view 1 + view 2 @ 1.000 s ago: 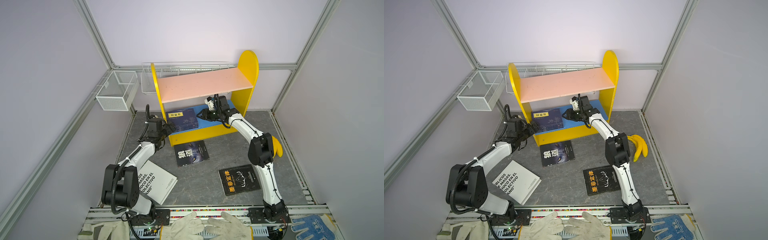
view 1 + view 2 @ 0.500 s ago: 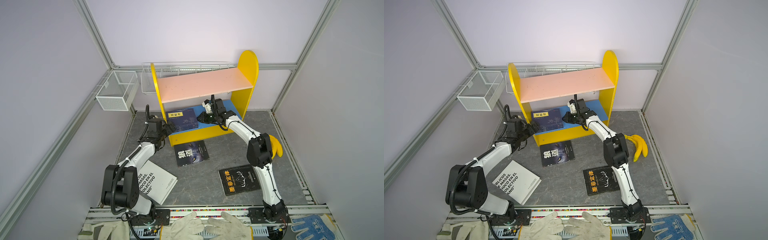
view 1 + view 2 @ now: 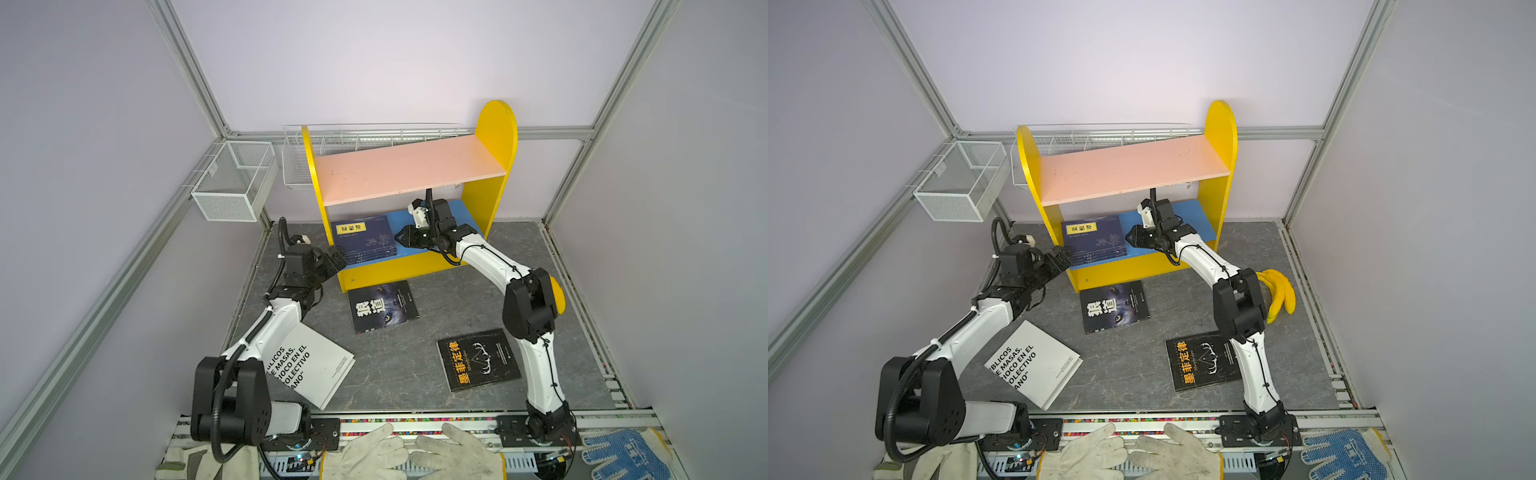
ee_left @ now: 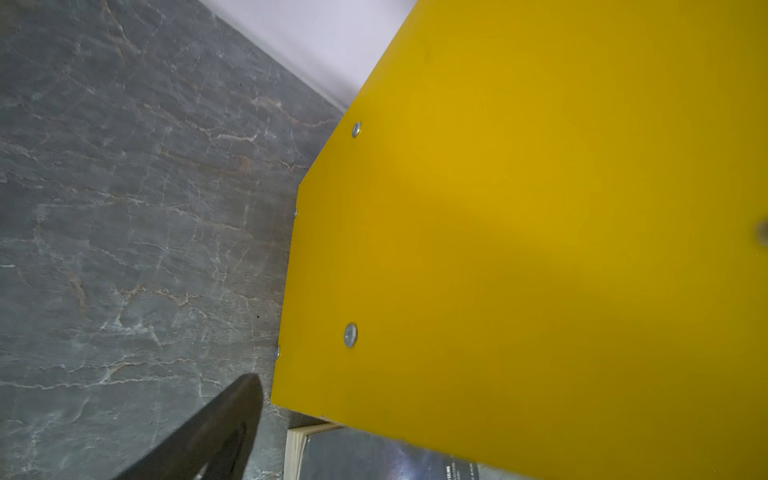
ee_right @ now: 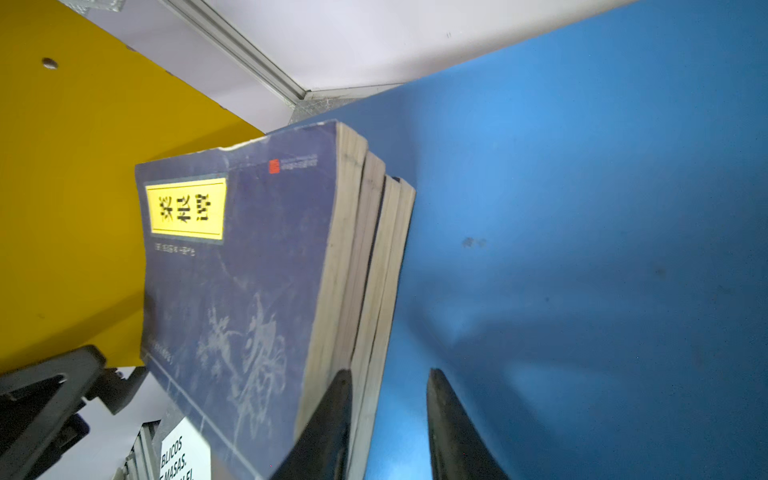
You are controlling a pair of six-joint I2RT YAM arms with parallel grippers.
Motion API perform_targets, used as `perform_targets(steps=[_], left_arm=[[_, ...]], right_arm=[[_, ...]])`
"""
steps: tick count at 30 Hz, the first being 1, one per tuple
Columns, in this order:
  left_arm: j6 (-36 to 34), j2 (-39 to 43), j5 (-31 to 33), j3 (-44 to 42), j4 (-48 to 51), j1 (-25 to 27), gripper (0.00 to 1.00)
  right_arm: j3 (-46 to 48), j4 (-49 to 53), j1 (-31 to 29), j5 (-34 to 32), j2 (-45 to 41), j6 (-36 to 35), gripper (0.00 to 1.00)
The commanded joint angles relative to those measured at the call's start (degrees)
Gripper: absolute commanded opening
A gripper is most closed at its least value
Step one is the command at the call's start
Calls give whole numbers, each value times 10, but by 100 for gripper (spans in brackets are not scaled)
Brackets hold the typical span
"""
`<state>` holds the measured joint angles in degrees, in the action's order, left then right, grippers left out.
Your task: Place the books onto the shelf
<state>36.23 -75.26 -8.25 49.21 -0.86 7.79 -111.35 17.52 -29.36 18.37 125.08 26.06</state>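
The shelf (image 3: 494, 183) (image 3: 1219, 174) stands at the back with its pink upper board bare. A stack of navy-blue books (image 3: 365, 239) (image 3: 1094, 241) (image 5: 249, 270) lies flat at the left end of its blue lower board. My right gripper (image 3: 397, 237) (image 3: 1128, 240) (image 5: 386, 374) reaches in under the pink board, open, its tips at the stack's page edges with only blue board in the gap. My left gripper (image 3: 337, 257) (image 3: 1061, 256) is open against the outside of the left yellow panel (image 4: 519, 228); one finger (image 4: 224, 428) shows. Two black books (image 3: 382, 305) (image 3: 478, 359) and a white book (image 3: 309, 365) lie on the floor.
Two white wire baskets (image 3: 235, 180) (image 3: 299, 166) hang at the back left. A bunch of bananas (image 3: 1279, 293) lies behind my right arm's elbow. White work gloves (image 3: 411, 453) and a blue dotted glove (image 3: 623, 455) lie along the front rail.
My right gripper has moved a little toward the front of the blue board, still beside the navy stack. The left arm has drawn back a little, and the books on the floor have stayed put.
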Motion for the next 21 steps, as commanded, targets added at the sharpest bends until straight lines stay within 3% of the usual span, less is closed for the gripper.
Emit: perform_targets(steps=[1,4,11,21], left_arm=[[-32,61,-55,-15,-38,-4,99],[-59,105,-98,-17,15,-4,99],[-88,188,-154,-42,184,-2,100],[-18,285,-88,-136,229,58,98]], right_arm=[[35,-43,-3,-40,-74,-28,40],[74,-49,-3,-57,-113,-34,50],[223,-72,-4,-94,-237,-39,62],[369,-36,-43,-123,-350,-37,68]])
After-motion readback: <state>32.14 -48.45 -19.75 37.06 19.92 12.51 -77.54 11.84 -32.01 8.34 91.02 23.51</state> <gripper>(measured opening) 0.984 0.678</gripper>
